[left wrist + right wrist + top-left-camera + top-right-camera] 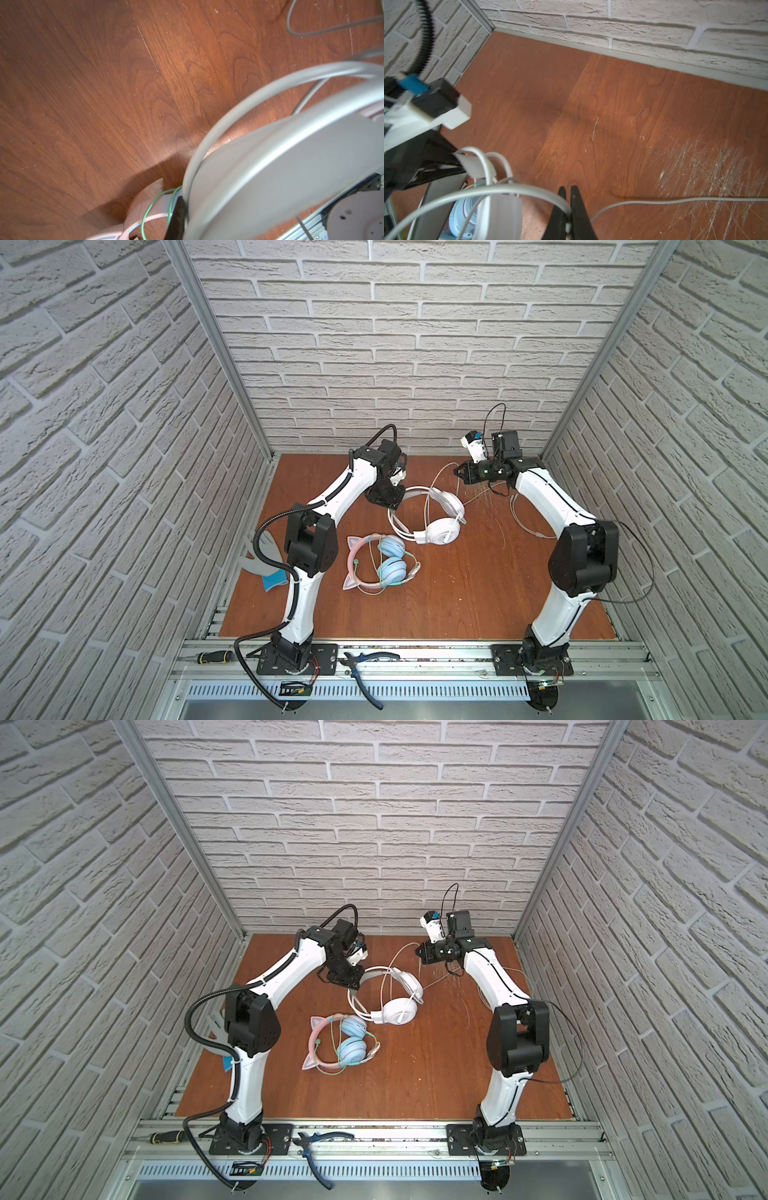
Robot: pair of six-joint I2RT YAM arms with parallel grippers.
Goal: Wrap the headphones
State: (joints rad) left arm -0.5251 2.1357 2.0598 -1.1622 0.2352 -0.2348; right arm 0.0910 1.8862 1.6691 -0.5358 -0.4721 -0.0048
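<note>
Both arms have white links and black joint covers. A black ribbed hose (270, 522) runs along the left arm (340, 489); the right arm (540, 497) carries a white camera block (473, 446) with a blue plug. The right gripper (568, 190) is black. Each base is a black plate (328, 657) with screws.

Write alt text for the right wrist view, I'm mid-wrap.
The right pincer is shut on the white cable of the white headphones, above the wooden table. The left pincer grips their headband; a brick wall stands behind.
</note>
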